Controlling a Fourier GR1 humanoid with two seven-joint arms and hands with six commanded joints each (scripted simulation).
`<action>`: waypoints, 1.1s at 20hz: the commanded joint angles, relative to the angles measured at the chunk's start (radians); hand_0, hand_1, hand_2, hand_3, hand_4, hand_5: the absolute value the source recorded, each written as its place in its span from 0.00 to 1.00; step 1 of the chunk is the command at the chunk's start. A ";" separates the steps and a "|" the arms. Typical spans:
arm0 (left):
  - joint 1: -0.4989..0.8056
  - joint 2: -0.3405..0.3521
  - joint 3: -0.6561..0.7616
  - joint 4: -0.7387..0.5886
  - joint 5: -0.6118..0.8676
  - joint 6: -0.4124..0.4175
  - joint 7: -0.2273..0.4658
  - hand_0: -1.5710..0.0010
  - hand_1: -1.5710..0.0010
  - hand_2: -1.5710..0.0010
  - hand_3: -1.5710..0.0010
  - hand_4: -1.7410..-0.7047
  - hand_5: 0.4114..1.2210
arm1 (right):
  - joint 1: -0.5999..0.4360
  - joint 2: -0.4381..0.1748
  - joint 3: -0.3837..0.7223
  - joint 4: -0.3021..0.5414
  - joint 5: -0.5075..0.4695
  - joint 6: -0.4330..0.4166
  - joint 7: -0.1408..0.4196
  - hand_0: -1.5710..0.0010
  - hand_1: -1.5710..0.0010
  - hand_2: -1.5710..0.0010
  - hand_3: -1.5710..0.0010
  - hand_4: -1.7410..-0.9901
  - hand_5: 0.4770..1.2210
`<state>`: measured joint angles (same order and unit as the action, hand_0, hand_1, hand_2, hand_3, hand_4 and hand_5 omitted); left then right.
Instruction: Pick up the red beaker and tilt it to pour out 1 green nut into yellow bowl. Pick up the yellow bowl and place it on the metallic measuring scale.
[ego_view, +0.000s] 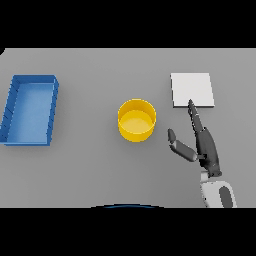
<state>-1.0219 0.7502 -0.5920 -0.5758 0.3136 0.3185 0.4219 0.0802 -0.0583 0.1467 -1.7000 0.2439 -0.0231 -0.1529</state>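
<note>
The yellow bowl stands upright near the middle of the table, and I see nothing inside it. The metallic measuring scale, a pale square plate, lies behind it to the right. My right hand is open to the right of the bowl, fingers straight and reaching to the scale's near edge, thumb stretched toward the bowl without touching it. No red beaker and no green nut are in view. A dark tip of my left hand just shows at the top left corner.
A blue rectangular bin sits at the left side of the grey table, well away from the bowl.
</note>
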 joint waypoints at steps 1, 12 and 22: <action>0.047 0.022 -0.006 -0.074 0.020 0.037 0.034 0.00 0.00 0.00 0.13 0.00 1.00 | 0.000 -0.004 -0.002 0.004 0.001 0.000 0.001 1.00 1.00 1.00 1.00 0.72 0.31; 0.343 0.112 -0.099 -0.459 0.217 0.245 0.148 0.00 0.00 0.00 0.13 0.00 0.74 | -0.023 -0.003 -0.013 0.037 -0.014 0.004 0.002 1.00 1.00 1.00 1.00 0.76 0.27; 0.401 0.244 -0.172 -0.612 0.275 -0.041 0.046 0.67 0.71 0.73 0.77 0.92 0.30 | -0.007 -0.018 -0.013 0.017 -0.014 0.009 -0.015 1.00 1.00 1.00 1.00 0.79 0.27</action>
<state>-0.6205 0.9944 -0.7641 -1.1882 0.5886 0.2770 0.4689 0.0733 -0.0761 0.1336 -1.6825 0.2296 -0.0146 -0.1678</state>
